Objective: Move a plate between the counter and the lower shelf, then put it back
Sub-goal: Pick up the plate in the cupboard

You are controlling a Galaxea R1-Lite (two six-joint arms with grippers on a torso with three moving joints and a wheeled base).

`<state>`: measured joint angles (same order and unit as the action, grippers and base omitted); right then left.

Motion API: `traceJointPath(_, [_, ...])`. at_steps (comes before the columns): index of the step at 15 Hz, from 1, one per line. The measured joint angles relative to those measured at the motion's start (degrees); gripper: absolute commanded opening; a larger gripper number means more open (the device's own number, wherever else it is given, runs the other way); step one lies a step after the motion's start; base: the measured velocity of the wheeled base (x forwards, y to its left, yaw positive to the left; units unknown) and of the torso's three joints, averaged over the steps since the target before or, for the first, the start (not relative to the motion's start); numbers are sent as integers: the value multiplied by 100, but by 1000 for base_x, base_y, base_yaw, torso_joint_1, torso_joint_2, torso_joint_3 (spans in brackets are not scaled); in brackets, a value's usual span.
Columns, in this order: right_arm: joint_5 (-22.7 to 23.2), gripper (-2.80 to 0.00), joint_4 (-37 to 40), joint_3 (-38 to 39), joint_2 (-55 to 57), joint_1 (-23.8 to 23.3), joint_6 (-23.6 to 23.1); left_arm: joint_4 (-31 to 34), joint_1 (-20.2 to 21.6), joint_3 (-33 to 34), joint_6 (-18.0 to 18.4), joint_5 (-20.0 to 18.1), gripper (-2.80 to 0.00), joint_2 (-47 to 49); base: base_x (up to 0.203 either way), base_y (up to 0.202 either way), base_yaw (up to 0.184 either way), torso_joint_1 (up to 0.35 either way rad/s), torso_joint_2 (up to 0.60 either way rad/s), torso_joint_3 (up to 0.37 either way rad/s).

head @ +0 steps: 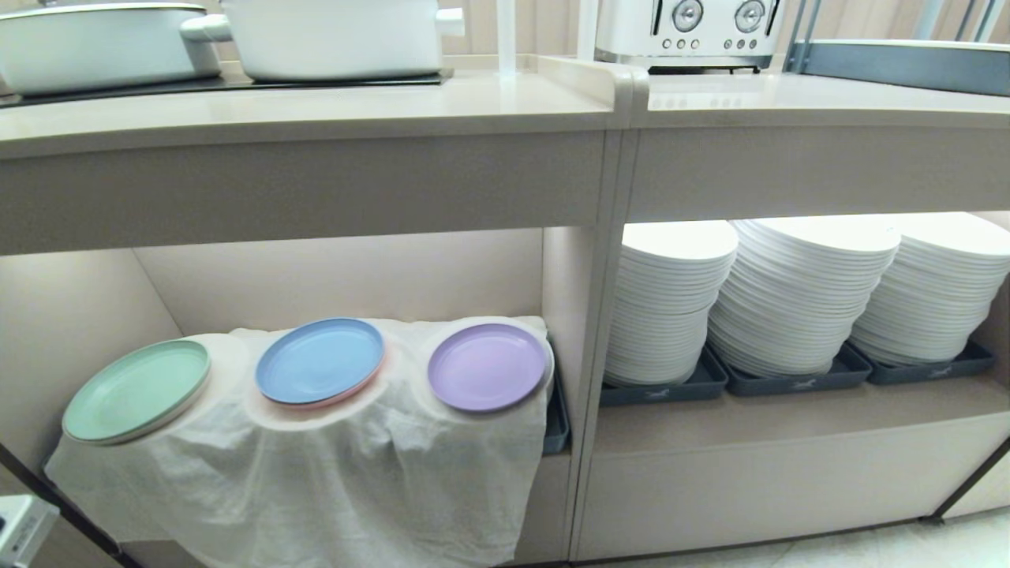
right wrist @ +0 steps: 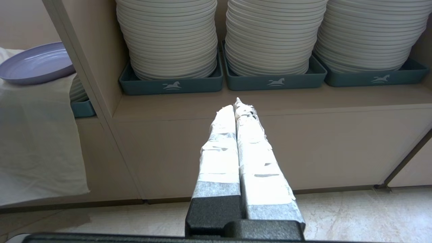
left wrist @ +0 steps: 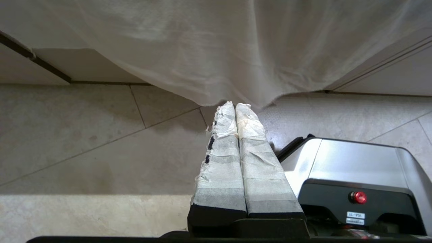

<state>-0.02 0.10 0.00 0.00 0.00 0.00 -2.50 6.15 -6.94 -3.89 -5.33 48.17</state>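
Observation:
The lavender plate [head: 487, 367] lies on the white cloth [head: 331, 473] draped over round stacks in the lower shelf [head: 355, 276], at its right end. It also shows in the right wrist view as the plate [right wrist: 35, 67]. The beige counter [head: 316, 110] runs above. Only a bit of my left arm shows in the head view, at the bottom left corner. My left gripper [left wrist: 235, 106] is shut and empty, low over the floor tiles, just below the cloth's hanging hem [left wrist: 216, 67]. My right gripper [right wrist: 236, 104] is shut and empty, held low in front of the compartment with white plate stacks.
A blue plate [head: 319, 361] and a mint green plate [head: 136, 390] lie on the same cloth. Two white pots [head: 331, 35] stand on the cooktop. A white toaster [head: 686, 31] is on the adjoining worktop. Tall white plate stacks [head: 797, 292] in dark trays fill the right compartment. The robot base [left wrist: 354, 175] is beside the left gripper.

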Motion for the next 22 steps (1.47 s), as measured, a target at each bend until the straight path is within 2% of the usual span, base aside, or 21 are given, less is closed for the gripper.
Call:
traceJointPath(3, [-5, -280, 0, 0, 0, -2, 0, -2, 74, 145, 117, -53, -280, -313, 0, 0, 0, 0, 0, 0])
traceJointPath(8, [-2, -280, -1, 0, 0, -7, 1, 0, 70, 445, 126, -35, -280, -904, 0, 0, 0, 0, 0, 0])
traceJointPath(16, [-2, -280, 0, 0, 0, -2, 0, 2, 159, 551, 111, 22, -280, -1871, 0, 0, 0, 0, 0, 0])
traceJointPath(22, [0, -280, 0, 0, 0, -2, 0, 13, -59, 606, 28, 305, -280, -2714, 0, 0, 0, 0, 0, 0])
